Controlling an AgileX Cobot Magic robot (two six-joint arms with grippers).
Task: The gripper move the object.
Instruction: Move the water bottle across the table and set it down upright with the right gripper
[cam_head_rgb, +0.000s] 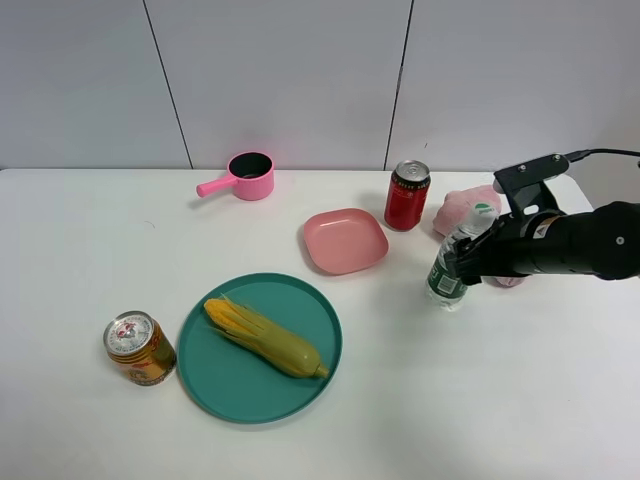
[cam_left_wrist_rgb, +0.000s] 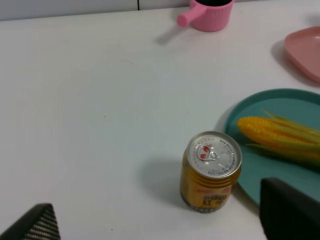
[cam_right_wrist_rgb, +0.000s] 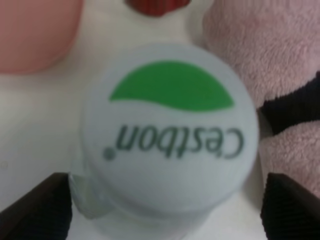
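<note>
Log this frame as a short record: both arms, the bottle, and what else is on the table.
right gripper: fingers flank the water bottle; contact unclear
left gripper: open, near the gold can
water bottle: cap on, beside the pink plush toy
teal plate: holds corn cob
others: red soda can, pink plate, pink pot

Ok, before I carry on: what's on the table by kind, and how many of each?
2 cans: red can, gold can
2 plates: pink plate, teal plate
1 bottle
1 pot
1 corn cob
1 plush toy
Total: 8
</note>
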